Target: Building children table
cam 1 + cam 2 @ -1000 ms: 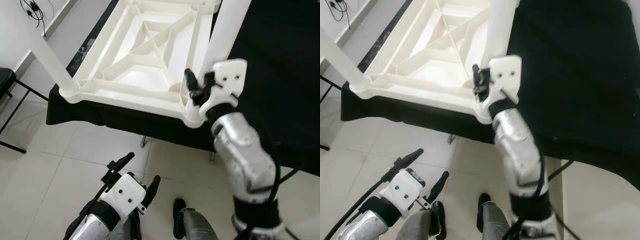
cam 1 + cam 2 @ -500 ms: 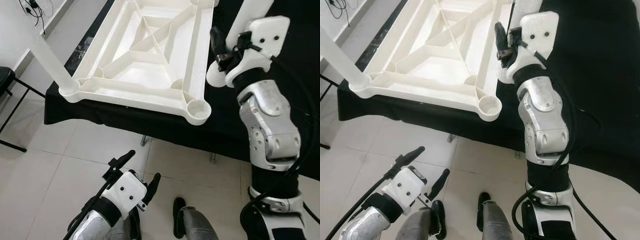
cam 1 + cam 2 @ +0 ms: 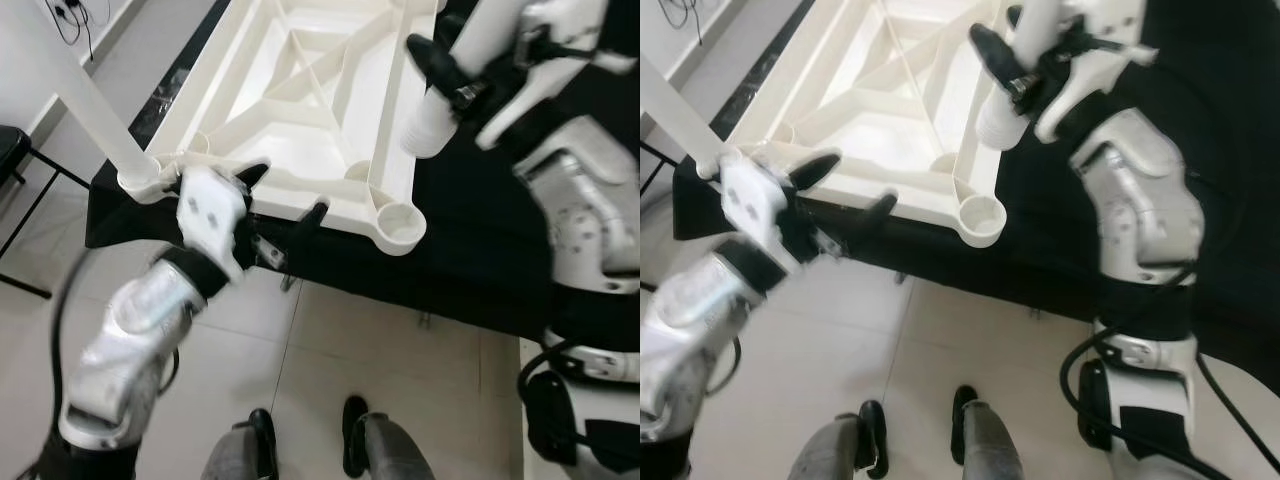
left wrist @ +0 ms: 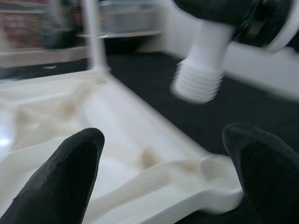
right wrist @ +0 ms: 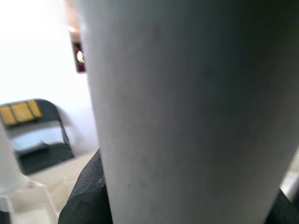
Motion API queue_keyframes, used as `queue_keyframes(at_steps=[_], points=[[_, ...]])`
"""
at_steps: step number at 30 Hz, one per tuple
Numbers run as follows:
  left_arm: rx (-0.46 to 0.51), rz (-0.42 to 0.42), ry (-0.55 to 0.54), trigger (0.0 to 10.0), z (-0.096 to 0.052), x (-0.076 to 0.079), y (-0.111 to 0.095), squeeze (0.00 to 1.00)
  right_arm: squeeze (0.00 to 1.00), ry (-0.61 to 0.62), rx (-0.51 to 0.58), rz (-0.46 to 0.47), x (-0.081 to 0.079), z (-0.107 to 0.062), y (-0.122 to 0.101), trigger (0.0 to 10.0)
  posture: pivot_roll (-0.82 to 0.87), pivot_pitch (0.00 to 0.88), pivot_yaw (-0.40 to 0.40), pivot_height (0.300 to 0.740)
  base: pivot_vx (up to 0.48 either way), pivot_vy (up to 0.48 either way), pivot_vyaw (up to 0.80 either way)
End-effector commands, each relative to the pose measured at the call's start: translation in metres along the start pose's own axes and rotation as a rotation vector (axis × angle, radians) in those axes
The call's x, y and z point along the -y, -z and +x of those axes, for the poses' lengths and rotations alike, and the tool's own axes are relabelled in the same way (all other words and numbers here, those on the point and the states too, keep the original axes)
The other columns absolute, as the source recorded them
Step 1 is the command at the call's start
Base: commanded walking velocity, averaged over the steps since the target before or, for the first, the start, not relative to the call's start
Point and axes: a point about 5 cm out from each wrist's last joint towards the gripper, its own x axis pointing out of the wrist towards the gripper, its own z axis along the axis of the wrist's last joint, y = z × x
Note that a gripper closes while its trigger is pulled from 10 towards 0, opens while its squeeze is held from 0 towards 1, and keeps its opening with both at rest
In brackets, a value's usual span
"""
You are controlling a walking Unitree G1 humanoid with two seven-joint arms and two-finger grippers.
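The white moulded-plastic children's table top (image 3: 300,100) lies upside down on a tabletop draped in black cloth (image 3: 500,250), ribbed underside up, its near edge overhanging the cloth's front border. One white tubular plastic leg (image 3: 85,105) already stands in the near-left corner socket. The right gripper (image 3: 450,80) has its jaws closed around a second white plastic leg with a threaded end (image 3: 425,125), held at a slant above and just beyond the empty round socket at the near-right corner (image 3: 398,218), apart from it. The left gripper (image 3: 285,200) hovers at the table top's near edge with its jaws spread wide, holding nothing. The chief risk appears to be misalignment: since the leg is tilted, its threads could bite crookedly or jam against the socket rim, and a downward push on that overhanging corner could tip or slide the table top on the cloth, which may be why the free gripper is close by to steady it. A slip of the smooth tube between the jaws is also possible. Below the table top is a pale tiled floor (image 3: 350,340); to its left stand a white wall and part of a black chair (image 3: 10,160).
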Motion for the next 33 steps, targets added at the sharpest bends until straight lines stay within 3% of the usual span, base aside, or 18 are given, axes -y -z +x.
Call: queue_keyframes(at_steps=[1, 4, 6, 7, 8, 13, 16, 20, 21, 24, 25, 26, 31, 33], points=[[0.073, -0.043, 0.104, 10.0, 0.01, -0.003, -0.021, 0.0, 0.0, -0.175, 0.03, -0.01, -0.017, -0.003, -0.007, 10.0, 0.07, 0.212, -0.017, 0.74, 0.0, 0.0, 0.0], [0.109, -0.068, 0.159, 10.0, 0.018, -0.004, -0.031, 0.0, 0.0, -0.266, 0.014, -0.017, -0.025, -0.006, -0.005, 10.0, 0.07, 0.197, -0.016, 0.74, 0.0, 0.0, 0.0], [0.163, -0.148, 0.292, 10.0, 0.032, -0.004, -0.047, 0.0, 0.0, -0.457, -0.05, -0.023, -0.042, -0.018, 0.002, 10.0, 0.06, 0.166, -0.008, 0.74, 0.0, 0.0, 0.0], [0.163, -0.148, 0.292, 10.0, 0.032, -0.004, -0.047, 0.0, 0.0, -0.457, -0.05, -0.023, -0.042, -0.018, 0.002, 10.0, 0.06, 0.166, -0.008, 0.74, 0.0, 0.0, 0.0], [0.187, -0.245, 0.374, 10.0, 0.036, -0.003, -0.052, 0.0, 0.0, -0.549, -0.078, 0.0, -0.047, -0.029, 0.004, 10.0, 0.05, 0.15, -0.003, 0.74, 0.0, 0.0, 0.0], [0.187, -0.279, 0.38, 10.0, 0.038, -0.004, -0.05, 0.0, 0.0, -0.584, -0.102, 0.027, -0.043, -0.046, 0.0, 10.0, 0.04, 0.124, 0.004, 0.74, 0.0, 0.0, 0.0], [0.174, -0.287, 0.37, 10.0, 0.037, -0.001, -0.045, 0.0, 0.0, -0.565, -0.175, 0.019, -0.041, -0.056, 0.008, 10.0, 0.03, 0.118, 0.001, 0.74, 0.0, 0.0, 0.0], [0.16, -0.342, 0.369, 10.0, 0.035, 0.008, -0.032, 0.0, 0.0, -0.43, -0.295, 0.026, -0.038, -0.064, 0.042, 10.0, 0.01, 0.064, -0.006, 0.74, 0.0, 0.0, 0.0], [0.16, -0.342, 0.369, 10.0, 0.035, 0.008, -0.032, 0.0, 0.0, -0.43, -0.295, 0.026, -0.038, -0.064, 0.042, 10.0, 0.01, 0.064, -0.006, 0.74, 0.0, 0.0, 0.0], [0.113, -0.383, 0.332, 10.0, 0.029, 0.012, -0.013, 0.0, 0.0, -0.154, -0.401, 0.03, -0.02, -0.072, 0.075, 10.0, 0.01, 0.028, -0.011, 0.74, 0.0, 0.0, 0.0], [0.113, -0.383, 0.332, 10.0, 0.029, 0.012, -0.013, 0.0, 0.0, -0.154, -0.401, 0.03, -0.02, -0.072, 0.075, 10.0, 0.01, 0.028, -0.011, 0.74, 0.0, 0.0, 0.0], [0.086, -0.395, 0.303, 10.0, 0.026, 0.013, -0.004, 0.0, 0.0, -0.05, -0.44, 0.04, -0.014, -0.077, 0.086, 10.0, 0.01, 0.012, -0.015, 0.74, 0.0, 0.0, 0.0], [0.021, -0.416, 0.235, 10.0, 0.017, 0.018, 0.018, 0.0, 0.0, -0.004, -0.503, 0.01, -0.017, -0.092, 0.101, 10.0, 0.01, 0.0, -0.021, 0.74, 0.0, 0.0, 0.0], [-0.096, -0.432, 0.135, 10.0, -0.001, 0.03, 0.053, 0.0, 0.0, -0.01, -0.493, 0.081, -0.031, -0.106, 0.104, 10.0, 0.0, 0.0, -0.025, 0.74, 0.0, 0.0, 0.0]])
